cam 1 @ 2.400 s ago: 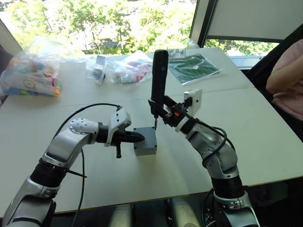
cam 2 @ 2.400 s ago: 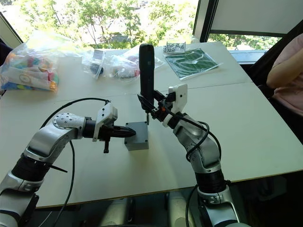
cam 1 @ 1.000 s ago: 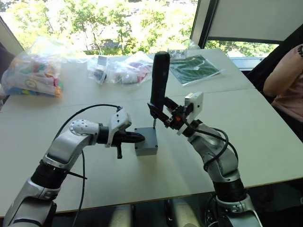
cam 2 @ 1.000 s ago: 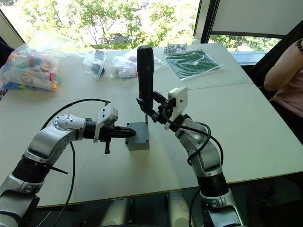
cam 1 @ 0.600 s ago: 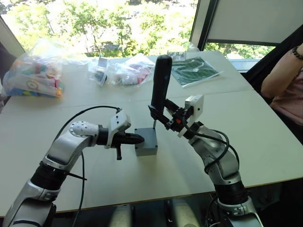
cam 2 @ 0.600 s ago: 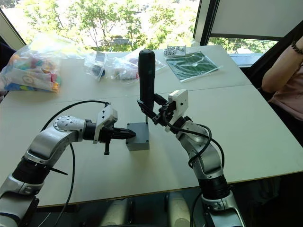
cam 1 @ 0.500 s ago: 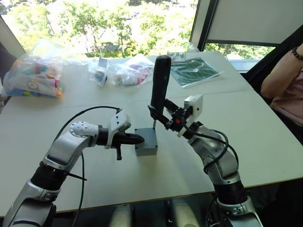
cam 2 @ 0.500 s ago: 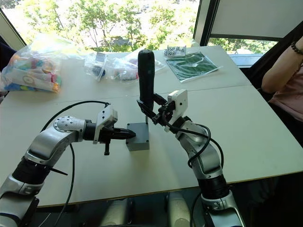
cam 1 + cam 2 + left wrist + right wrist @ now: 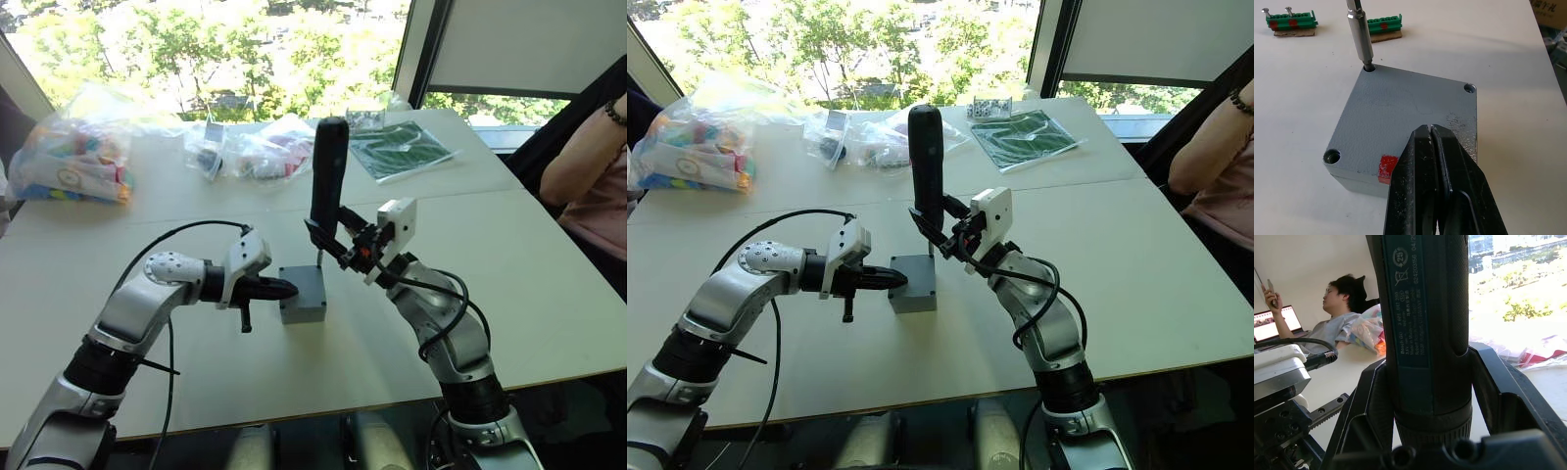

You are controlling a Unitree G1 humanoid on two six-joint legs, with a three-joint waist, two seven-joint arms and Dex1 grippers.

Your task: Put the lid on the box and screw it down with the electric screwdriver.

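Note:
The grey lid (image 9: 1400, 105) sits on the grey box (image 9: 303, 305) in the middle of the table. A red mark (image 9: 1386, 168) shows on the box's near side. My left gripper (image 9: 290, 287) is shut, its tips (image 9: 1429, 133) resting on the middle of the lid. My right gripper (image 9: 330, 238) is shut on the electric screwdriver (image 9: 329, 176), which stands upright. The screwdriver's metal bit (image 9: 1358, 30) has its tip in the lid's far corner hole. Two other corner holes of the lid are in sight. The screwdriver's dark body (image 9: 1425, 333) sits between my right fingers.
Two green connectors (image 9: 1291, 19) lie on the table beyond the box. Plastic bags (image 9: 69, 152) of parts and a green sheet (image 9: 400, 144) lie along the far side. A person's arm (image 9: 598, 181) is at the right edge. Another seated person (image 9: 1339, 318) shows behind the screwdriver.
The screwdriver stays upright over the same far corner and both grippers hold their places. The person's arm at the right is in about the same place.

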